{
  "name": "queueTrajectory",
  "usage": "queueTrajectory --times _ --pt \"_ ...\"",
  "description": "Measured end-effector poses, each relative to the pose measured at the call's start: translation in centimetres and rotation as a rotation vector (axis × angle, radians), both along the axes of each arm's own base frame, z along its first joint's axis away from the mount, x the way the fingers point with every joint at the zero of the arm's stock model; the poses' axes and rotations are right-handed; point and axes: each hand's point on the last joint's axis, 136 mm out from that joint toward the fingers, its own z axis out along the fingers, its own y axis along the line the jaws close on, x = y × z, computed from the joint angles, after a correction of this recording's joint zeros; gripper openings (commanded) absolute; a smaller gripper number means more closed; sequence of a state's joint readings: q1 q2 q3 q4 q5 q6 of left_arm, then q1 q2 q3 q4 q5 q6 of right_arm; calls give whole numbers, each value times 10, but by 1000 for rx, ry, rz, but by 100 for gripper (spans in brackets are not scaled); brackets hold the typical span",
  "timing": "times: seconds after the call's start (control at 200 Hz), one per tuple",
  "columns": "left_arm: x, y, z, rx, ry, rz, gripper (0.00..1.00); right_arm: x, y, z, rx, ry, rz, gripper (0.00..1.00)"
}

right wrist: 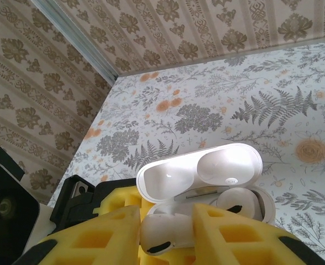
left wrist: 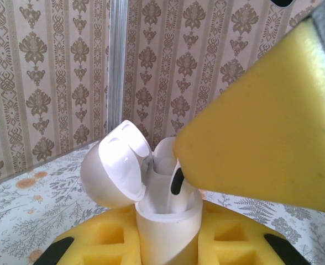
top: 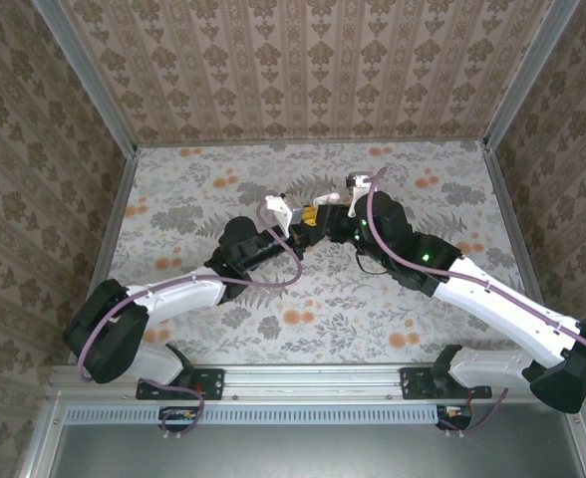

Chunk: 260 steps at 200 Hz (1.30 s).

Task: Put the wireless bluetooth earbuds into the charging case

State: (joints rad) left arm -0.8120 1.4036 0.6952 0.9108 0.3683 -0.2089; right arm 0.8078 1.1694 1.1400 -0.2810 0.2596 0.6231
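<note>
Setting: a robot test cell in a lab. Evidence:
- 3 flat wall panels of beige damask-print paper (top: pixel 313 60) are held in bare aluminium corner posts (top: pixel 86 75).
- The surface (top: pixel 193 189) is covered with a printed sheet of grey leaves and orange flowers.
- 2 white-and-black robot arms, left arm (top: pixel 173 292) and right arm (top: pixel 497 299), are bolted to a slotted aluminium rail (top: pixel 313 376).
- Purple cables (top: pixel 398 257) run exposed along the arms.
- Cut yellow foam pads (right wrist: pixel 234 237) are fitted on the left end effector (top: pixel 295 234) and right end effector (top: pixel 325 219).
</note>
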Motion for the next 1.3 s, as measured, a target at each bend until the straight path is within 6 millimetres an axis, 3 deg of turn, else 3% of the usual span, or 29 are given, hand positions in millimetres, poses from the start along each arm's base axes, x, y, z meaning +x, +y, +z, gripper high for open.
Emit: queueTrajectory --times 0.815,1.12,1.3 --pt "1 -1 7 -9 -14 -1 16 -9 -7 14 19 -10 8 45" --pt "0 -1 7 -5 -21 -4 16 -17 -14 32 77 -37 20 32" --pt "-3 -3 6 6 -40 -22 16 -18 -30 44 112 -57 -13 32"
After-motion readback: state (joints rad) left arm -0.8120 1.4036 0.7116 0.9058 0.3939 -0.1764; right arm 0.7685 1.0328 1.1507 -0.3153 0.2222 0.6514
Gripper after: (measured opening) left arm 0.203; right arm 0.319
